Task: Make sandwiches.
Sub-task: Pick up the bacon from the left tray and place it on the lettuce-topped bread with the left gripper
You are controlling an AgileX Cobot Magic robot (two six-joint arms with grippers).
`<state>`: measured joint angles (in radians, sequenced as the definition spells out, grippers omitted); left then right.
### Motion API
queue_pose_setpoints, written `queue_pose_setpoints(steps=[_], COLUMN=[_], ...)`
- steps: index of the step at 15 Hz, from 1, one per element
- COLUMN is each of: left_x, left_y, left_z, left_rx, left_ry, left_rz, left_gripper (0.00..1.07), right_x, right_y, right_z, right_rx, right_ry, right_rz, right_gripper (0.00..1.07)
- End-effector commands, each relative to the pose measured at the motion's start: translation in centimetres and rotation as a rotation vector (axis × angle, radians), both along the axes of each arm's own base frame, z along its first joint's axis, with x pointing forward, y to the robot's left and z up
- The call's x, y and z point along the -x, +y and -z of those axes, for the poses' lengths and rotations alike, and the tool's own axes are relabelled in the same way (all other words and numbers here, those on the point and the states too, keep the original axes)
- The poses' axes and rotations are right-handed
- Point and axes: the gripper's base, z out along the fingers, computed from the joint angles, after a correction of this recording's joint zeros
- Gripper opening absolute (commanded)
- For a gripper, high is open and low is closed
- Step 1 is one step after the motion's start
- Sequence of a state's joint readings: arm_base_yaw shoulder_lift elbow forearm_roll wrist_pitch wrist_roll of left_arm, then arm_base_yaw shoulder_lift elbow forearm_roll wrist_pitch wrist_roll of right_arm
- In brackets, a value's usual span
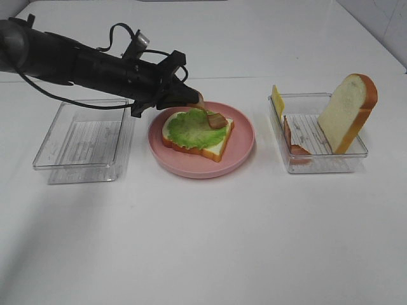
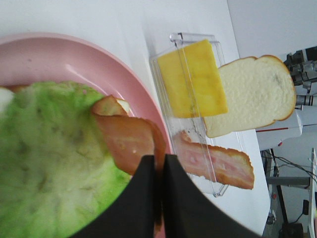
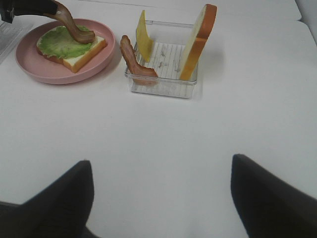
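Sandwich [image 1: 197,136]: half-built, bottom slice under lettuce [image 1: 189,127], on pink plate [image 1: 191,170]. Bacon strip [image 1: 217,119]: lower end resting on lettuce, near stack's edge. Risk: strip likely slides off toward plate if released off-centre. Left gripper [image 1: 198,99]: clenched on strip's upper end. Right gripper [image 3: 161,161]: spread wide, holding and touching nothing.

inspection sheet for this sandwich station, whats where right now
surface: white table, no spills seen.
job's things: bread slice with lettuce on pink plate; bacon strip draped onto lettuce; cheese, another bacon strip and second bread slice standing in right tray.
clutter: left tray, nothing seen in it.
grippers: left gripper shut on bacon strip; right gripper open above bare table.
cables: black cable looping off left arm, clear of the food.
surroundings: equipment past the table edge.
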<state>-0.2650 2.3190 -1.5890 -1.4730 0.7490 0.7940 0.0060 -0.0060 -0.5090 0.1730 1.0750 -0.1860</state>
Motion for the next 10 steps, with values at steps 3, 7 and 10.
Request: queue_pose_setpoints(steps=[3,7,10], left_x=[-0.1,0.2,1.3], left_y=[1.1,1.5,2.5], left_z=[0.3,-1.7,-6.4], left_rx=[-0.034,-0.140,-0.344], left_ry=[0.087,-0.005,-0.185], left_rz=[-0.026,0.040,0.167], left_gripper=[0.19,0.87,0.96], right_x=[0.1,0.1,0.1], right_y=[0.0,0.0,0.0], right_z=[0.0,0.0,0.0], right_rx=[0.005,0.005,0.005], right_ry=[-0.014,-0.014,-0.014], right_rz=[0.002,0.002,0.002], right_gripper=[0.73,0.73,0.73])
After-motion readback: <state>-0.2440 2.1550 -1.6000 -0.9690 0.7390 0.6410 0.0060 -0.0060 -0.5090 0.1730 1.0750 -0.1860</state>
